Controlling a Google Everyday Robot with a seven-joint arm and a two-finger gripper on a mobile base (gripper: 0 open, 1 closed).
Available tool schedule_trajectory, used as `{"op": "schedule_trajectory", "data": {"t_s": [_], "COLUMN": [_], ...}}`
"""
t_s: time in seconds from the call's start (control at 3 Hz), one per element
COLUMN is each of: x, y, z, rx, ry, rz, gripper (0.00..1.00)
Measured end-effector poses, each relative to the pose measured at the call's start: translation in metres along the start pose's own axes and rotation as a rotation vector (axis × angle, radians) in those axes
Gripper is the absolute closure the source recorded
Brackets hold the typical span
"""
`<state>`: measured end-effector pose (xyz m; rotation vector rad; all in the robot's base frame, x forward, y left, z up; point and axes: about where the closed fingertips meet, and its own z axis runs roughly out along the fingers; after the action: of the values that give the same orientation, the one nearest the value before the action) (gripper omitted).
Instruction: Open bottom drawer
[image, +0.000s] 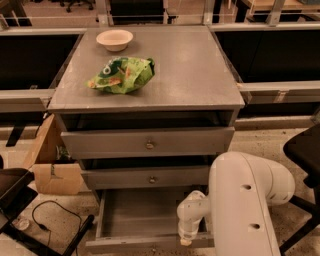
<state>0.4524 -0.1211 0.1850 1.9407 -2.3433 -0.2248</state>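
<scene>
The bottom drawer (142, 215) stands pulled well out from the foot of the cabinet (70, 142). Its shallow grey tray is bare and open to view, and its front lies along the lower edge of the view. The two drawers above it stand partly open. The end effector (185, 238) hangs at the end of the white arm (247, 200), low over the drawer's front right part, at or just beside the front panel. It is shut, but I cannot tell whether it is clamped on anything (the drawer's own knob is not to be seen here either).

By my reading the pull is at its end or close to it, since most of the tray is exposed. The next move would call for letting go of the front, if it is held, and lifting clear without nudging the drawer back in.

On the surface (200, 70) lie a green bag (121, 75) and a pale bowl (115, 39). The bag carries printed colour, but no brand or word can be read. No other writing shows.
</scene>
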Motion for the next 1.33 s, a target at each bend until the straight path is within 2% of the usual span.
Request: {"op": "schedule_trajectory", "data": {"t_s": [0.33,0.67,1.0,1.33], "x": [0.004,0.004,0.009,0.007], "y": [0.012,0.010,0.024,0.018], "z": [0.002,0.002,0.004,0.003], "rx": [-0.016,-0.016,-0.035,-0.035], "ry": [-0.004,-0.004,-0.011,-0.011], "rz": [0.011,0.011,0.024,0.024], "gripper": [1.00,1.00,1.00,1.00]}}
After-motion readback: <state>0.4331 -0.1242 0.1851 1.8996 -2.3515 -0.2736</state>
